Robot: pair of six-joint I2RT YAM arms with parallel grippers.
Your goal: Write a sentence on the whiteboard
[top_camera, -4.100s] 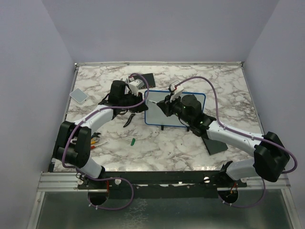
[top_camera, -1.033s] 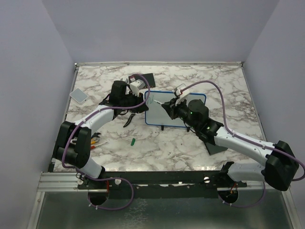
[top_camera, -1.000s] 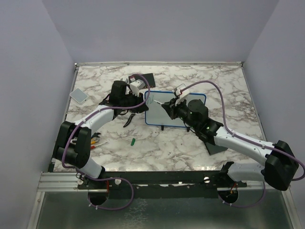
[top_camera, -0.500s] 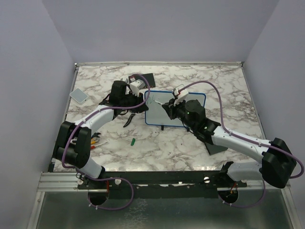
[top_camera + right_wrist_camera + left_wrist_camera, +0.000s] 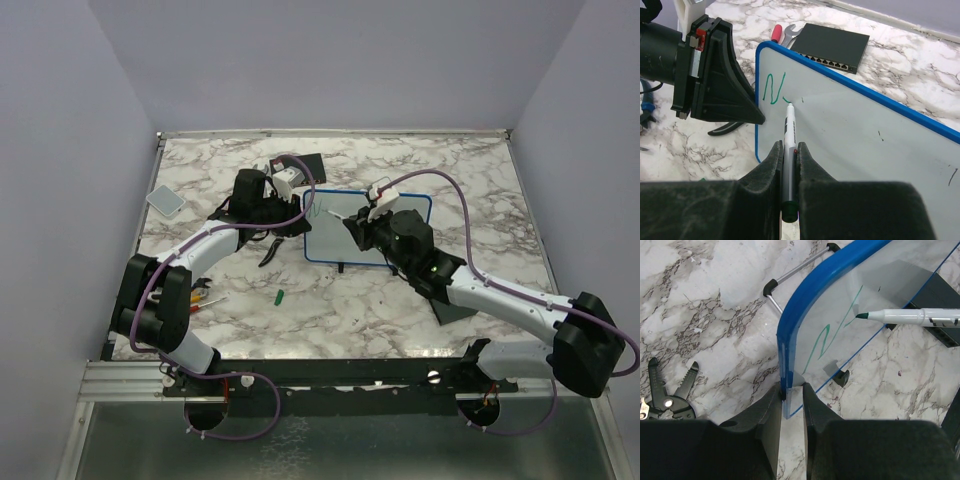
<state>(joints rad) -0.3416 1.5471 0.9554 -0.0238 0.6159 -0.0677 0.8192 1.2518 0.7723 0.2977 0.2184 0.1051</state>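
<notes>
When checked from above, found the whiteboard (image 5: 325, 243) propped mid-tabletop (image 5: 480, 180), left pincer (image 5: 298, 222) at its left edge, right pincer (image 5: 360, 226) over its face; noted the sentence (image 5: 318, 208) begun near the top left corner, green strokes absent seconds before, and the right pincer shifted slightly rightward; from the left wrist, saw the left pincer narrowed onto the blue rim, bracing the board, and the marker (image 5: 912, 316) tip just past a green "N"; from the right wrist, saw the right pincer clamped on the marker, tip at the board; judged one letter done, nearly all writing left.
</notes>
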